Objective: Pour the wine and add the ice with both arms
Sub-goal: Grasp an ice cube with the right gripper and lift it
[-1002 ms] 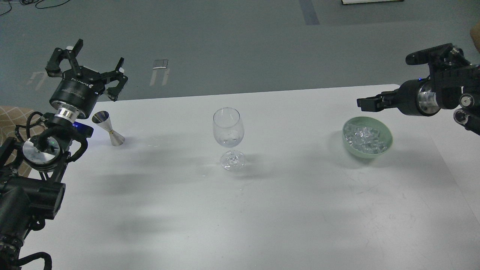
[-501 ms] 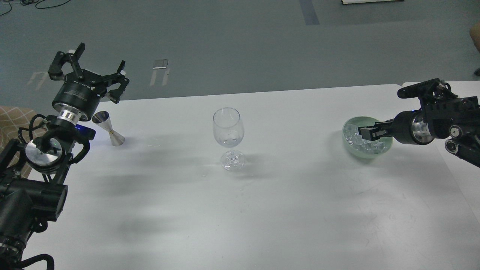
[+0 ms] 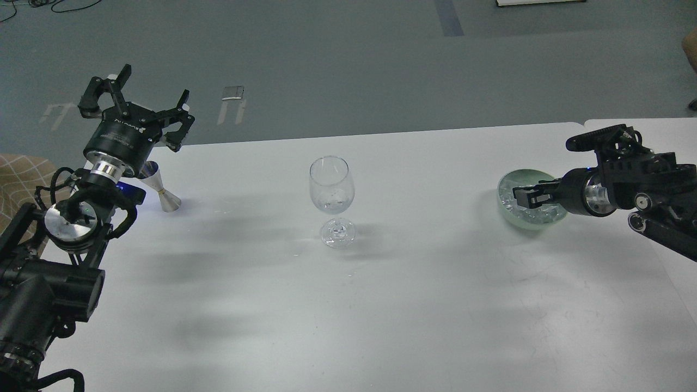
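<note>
Head view: our left gripper [image 3: 142, 103] hangs above the table's [image 3: 381, 305] far-left edge, black claws spread wide, empty. A steel hourglass-shaped jigger [image 3: 161, 191] stands just below it. The clear stemmed wine glass [image 3: 331, 200] stands upright mid-table, its bowl empty. Our right gripper [image 3: 517, 195] reaches into the pale green bowl [image 3: 509, 214] among glassy ice [image 3: 536, 216] cubes; we cannot tell its claw state.

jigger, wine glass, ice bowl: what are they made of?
Jigger: polished metal, probably steel, going by its mirror-like silver sheen. Wine glass: clear glass or possibly plastic; fully transparent with glints. Bowl: pale green with a soft matte look, ceramic or plastic; can't tell.
</note>
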Controlling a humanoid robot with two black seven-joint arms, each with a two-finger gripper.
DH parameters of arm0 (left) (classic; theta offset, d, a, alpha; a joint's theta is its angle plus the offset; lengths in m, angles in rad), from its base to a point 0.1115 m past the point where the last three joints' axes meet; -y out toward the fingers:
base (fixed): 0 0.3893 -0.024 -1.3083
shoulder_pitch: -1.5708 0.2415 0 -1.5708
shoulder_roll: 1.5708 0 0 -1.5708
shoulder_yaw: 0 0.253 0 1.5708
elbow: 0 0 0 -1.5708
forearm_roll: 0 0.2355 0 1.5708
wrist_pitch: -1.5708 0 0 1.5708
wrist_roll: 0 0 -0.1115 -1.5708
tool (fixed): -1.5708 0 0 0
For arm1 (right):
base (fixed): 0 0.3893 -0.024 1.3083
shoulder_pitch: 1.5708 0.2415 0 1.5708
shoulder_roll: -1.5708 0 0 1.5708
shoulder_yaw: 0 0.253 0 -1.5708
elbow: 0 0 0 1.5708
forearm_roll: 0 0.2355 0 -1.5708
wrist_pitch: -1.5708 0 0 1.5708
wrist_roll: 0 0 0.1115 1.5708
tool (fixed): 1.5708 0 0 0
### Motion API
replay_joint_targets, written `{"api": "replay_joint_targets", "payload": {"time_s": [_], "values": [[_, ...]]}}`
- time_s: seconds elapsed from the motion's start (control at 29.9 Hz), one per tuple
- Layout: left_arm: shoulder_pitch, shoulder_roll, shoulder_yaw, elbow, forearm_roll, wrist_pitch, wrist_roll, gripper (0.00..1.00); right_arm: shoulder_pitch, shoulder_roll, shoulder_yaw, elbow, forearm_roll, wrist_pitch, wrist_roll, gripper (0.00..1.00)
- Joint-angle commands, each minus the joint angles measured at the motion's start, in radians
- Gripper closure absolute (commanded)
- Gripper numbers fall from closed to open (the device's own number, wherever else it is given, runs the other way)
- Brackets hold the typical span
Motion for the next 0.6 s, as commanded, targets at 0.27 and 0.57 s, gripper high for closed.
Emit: {"api": "replay_joint_targets", "payload": {"time_s": [0.27, 0.57], "values": [[0.009, 0.007, 0.001, 0.011, -0.002, -0.006, 0.0, 0.02, -0.008, 0.013, -0.011, -0.016, 0.0, 0.009, -0.005, 0.48], [0.011, 0.001, 0.009, 0.012, -0.002, -0.006, 0.002, 0.02, -0.012, 0.013, -0.012, -0.016, 0.0, 0.018, -0.006, 0.88]]}}
